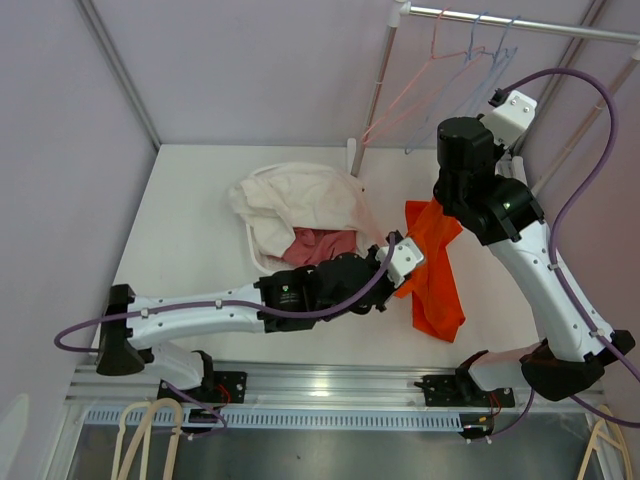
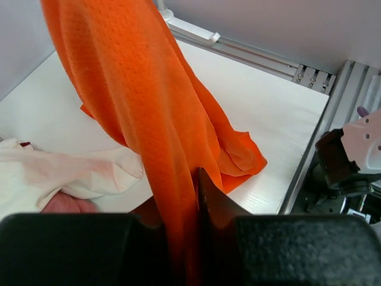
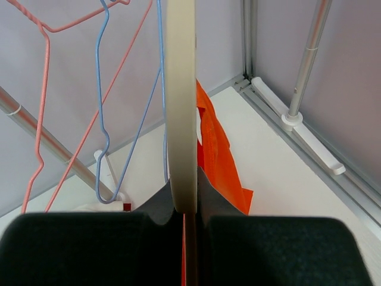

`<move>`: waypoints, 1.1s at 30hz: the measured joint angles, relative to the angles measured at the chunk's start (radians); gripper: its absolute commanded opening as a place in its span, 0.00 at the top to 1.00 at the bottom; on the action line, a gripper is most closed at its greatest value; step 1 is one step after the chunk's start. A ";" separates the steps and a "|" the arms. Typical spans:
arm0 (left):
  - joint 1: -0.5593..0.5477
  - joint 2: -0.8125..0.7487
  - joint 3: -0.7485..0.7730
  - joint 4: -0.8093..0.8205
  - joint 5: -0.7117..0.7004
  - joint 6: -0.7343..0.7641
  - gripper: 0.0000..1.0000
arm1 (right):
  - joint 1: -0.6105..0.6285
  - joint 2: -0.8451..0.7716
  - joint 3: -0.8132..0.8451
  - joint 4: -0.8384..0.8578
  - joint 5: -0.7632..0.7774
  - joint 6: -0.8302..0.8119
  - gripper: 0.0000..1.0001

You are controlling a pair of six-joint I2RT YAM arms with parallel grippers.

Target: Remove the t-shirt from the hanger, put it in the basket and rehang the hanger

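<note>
An orange t-shirt (image 1: pixel 436 285) hangs from a cream hanger (image 3: pixel 180 101) and its lower part lies bunched on the white table. My right gripper (image 1: pixel 448 200) is shut on the hanger's cream bar and holds it up, as the right wrist view (image 3: pixel 189 185) shows, with the orange shirt (image 3: pixel 217 155) just behind the bar. My left gripper (image 1: pixel 398 255) is closing on a fold of the shirt (image 2: pixel 137 89), which runs taut up from between the jaws (image 2: pixel 193 182). The hanger is hidden in the top view.
A white basket (image 1: pixel 253 250) with cream and pink clothes (image 1: pixel 295 205) sits mid-table, next to the left arm. A clothes rail (image 1: pixel 520 24) at the back right carries pink and blue wire hangers (image 1: pixel 450 60). Its pole base (image 1: pixel 352 152) stands on the table.
</note>
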State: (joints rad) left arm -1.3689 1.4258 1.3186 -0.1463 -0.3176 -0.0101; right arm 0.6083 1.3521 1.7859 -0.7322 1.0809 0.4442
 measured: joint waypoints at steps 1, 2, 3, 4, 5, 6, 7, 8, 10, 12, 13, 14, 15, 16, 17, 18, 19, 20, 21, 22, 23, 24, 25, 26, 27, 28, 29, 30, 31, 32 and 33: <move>0.001 -0.002 0.000 -0.003 -0.015 0.000 0.87 | 0.000 0.000 0.000 0.002 0.003 -0.002 1.00; 0.001 -0.006 0.000 -0.003 -0.021 -0.001 0.91 | 0.000 0.000 0.000 0.005 0.004 -0.004 1.00; 0.000 -0.011 0.000 -0.005 -0.030 -0.001 0.98 | 0.000 0.000 0.000 0.006 0.006 -0.007 1.00; 0.000 -0.018 0.000 -0.007 -0.040 -0.003 0.99 | 0.000 0.000 0.000 0.008 0.008 -0.009 1.00; 0.000 -0.028 -0.002 -0.007 -0.048 -0.002 0.99 | 0.000 0.000 0.000 0.011 0.011 -0.012 1.00; 0.000 -0.043 -0.008 -0.006 -0.055 -0.002 0.99 | 0.000 0.000 -0.002 0.015 0.012 -0.015 1.00; 0.000 -0.061 -0.016 -0.006 -0.062 -0.002 0.99 | 0.000 0.000 -0.005 0.021 0.014 -0.019 1.00; -0.001 -0.080 -0.023 -0.008 -0.068 -0.002 0.99 | 0.000 0.000 -0.008 0.027 0.015 -0.023 1.00; -0.005 -0.123 -0.032 -0.018 -0.073 -0.002 0.99 | 0.000 0.000 -0.020 0.040 0.019 -0.034 1.00; -0.016 -0.165 -0.039 -0.025 -0.073 -0.007 0.99 | -0.003 0.000 -0.034 0.054 0.030 -0.050 1.00; -0.025 -0.188 -0.048 -0.024 -0.072 -0.010 0.99 | -0.003 0.000 -0.037 0.059 0.038 -0.060 1.00; -0.034 -0.214 -0.063 -0.025 -0.071 -0.016 0.99 | -0.005 0.000 -0.045 0.065 0.048 -0.073 1.00; -0.045 -0.245 -0.083 -0.022 -0.067 -0.024 0.99 | -0.009 0.002 -0.048 0.068 0.056 -0.082 1.00; -0.055 -0.272 -0.105 -0.021 -0.062 -0.033 0.99 | -0.015 0.003 -0.048 0.074 0.061 -0.091 1.00; -0.065 -0.297 -0.126 -0.022 -0.060 -0.041 0.99 | -0.023 0.005 -0.049 0.079 0.063 -0.097 1.00; -0.076 -0.318 -0.145 -0.023 -0.058 -0.047 0.99 | -0.034 0.006 -0.050 0.082 0.063 -0.101 1.00; -0.089 -0.337 -0.162 -0.025 -0.058 -0.054 0.99 | -0.046 0.006 -0.052 0.087 0.063 -0.106 1.00; -0.103 -0.351 -0.176 -0.029 -0.062 -0.061 0.99 | -0.056 0.006 -0.054 0.088 0.063 -0.108 1.00; -0.117 -0.360 -0.187 -0.033 -0.065 -0.066 0.99 | -0.066 0.006 -0.054 0.089 0.062 -0.110 1.00; -0.129 -0.369 -0.199 -0.037 -0.067 -0.071 0.99 | -0.076 0.006 -0.054 0.090 0.061 -0.111 1.00; -0.138 -0.377 -0.211 -0.045 -0.068 -0.075 0.99 | -0.087 0.006 -0.054 0.091 0.055 -0.114 1.00; -0.147 -0.386 -0.223 -0.054 -0.069 -0.080 0.99 | -0.099 0.006 -0.054 0.093 0.047 -0.116 1.00; -0.153 -0.399 -0.238 -0.061 -0.069 -0.087 0.99 | -0.113 0.006 -0.054 0.095 0.038 -0.117 1.00; -0.156 -0.413 -0.253 -0.068 -0.069 -0.090 0.99 | -0.124 0.006 -0.054 0.095 0.031 -0.117 1.00; -0.157 -0.428 -0.266 -0.076 -0.068 -0.095 0.99 | -0.134 0.006 -0.054 0.095 0.023 -0.117 1.00; -0.157 -0.441 -0.277 -0.081 -0.065 -0.096 0.99 | -0.144 0.006 -0.054 0.095 0.013 -0.117 1.00; -0.158 -0.462 -0.290 -0.090 -0.057 -0.097 0.99 | -0.151 0.006 -0.054 0.095 0.005 -0.116 1.00; -0.162 -0.479 -0.298 -0.097 -0.044 -0.096 0.99 | -0.158 0.006 -0.054 0.095 -0.005 -0.116 1.00; -0.170 -0.494 -0.302 -0.104 -0.038 -0.096 0.99 | -0.164 0.006 -0.054 0.095 -0.014 -0.116 1.00; -0.181 -0.507 -0.304 -0.108 -0.033 -0.096 0.99 | -0.170 0.006 -0.054 0.095 -0.019 -0.116 1.00; -0.196 -0.521 -0.304 -0.112 -0.026 -0.096 0.99 | -0.174 0.007 -0.054 0.095 -0.025 -0.116 1.00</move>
State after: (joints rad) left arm -1.5650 0.9043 1.0149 -0.2581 -0.3435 -0.1062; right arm 0.4339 1.3594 1.7317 -0.6376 1.0557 0.3279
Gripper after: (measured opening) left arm 0.011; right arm 0.054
